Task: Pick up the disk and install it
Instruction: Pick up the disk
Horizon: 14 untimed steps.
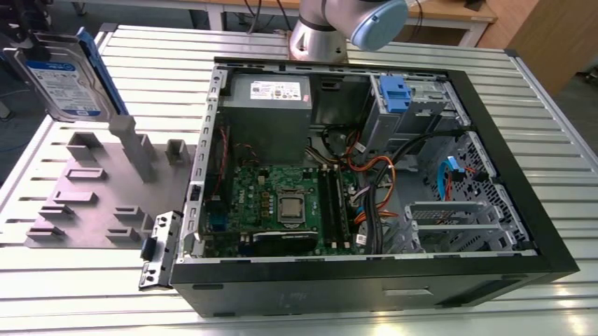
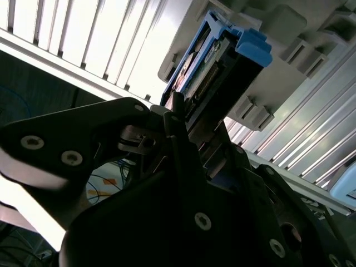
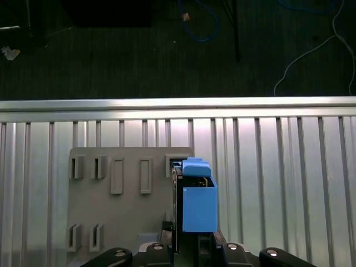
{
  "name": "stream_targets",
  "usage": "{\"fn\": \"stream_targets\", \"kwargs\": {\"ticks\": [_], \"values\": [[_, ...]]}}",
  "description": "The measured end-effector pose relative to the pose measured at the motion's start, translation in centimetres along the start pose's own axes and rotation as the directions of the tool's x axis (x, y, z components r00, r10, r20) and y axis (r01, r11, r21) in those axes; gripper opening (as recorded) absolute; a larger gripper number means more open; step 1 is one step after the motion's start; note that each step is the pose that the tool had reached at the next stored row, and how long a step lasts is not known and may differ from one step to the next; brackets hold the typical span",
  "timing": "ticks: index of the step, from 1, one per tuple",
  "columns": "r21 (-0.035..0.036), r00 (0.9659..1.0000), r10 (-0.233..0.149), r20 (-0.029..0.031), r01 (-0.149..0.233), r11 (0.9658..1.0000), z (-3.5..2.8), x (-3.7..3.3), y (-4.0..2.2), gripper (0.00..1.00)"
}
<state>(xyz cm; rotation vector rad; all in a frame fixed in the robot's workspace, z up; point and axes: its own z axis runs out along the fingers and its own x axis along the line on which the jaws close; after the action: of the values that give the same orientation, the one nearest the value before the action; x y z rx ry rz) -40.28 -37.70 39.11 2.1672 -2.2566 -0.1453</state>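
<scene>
You're in the pick-up half of the job. The gripper (image 2: 177, 114) is clamped tight on one end of the disk (image 1: 66, 77), holding it upright on edge over the far end of the grey fixture plate (image 1: 84, 203), at the exterior view's left. It looks just clear of the slots, though I can't say for sure. The open PC case (image 1: 537, 231) sits well apart. My guess is you'll need to line the blue side rails up squarely with the drive bay (image 1: 411, 115).
</scene>
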Motion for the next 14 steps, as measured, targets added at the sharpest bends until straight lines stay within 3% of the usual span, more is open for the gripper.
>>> {"fn": "stream_targets", "kwargs": {"ticks": [14], "values": [[0.0001, 1.0000, 0.000, 0.0001, 0.000, 1.0000, -3.57, -0.21, 0.26, 0.35]]}}
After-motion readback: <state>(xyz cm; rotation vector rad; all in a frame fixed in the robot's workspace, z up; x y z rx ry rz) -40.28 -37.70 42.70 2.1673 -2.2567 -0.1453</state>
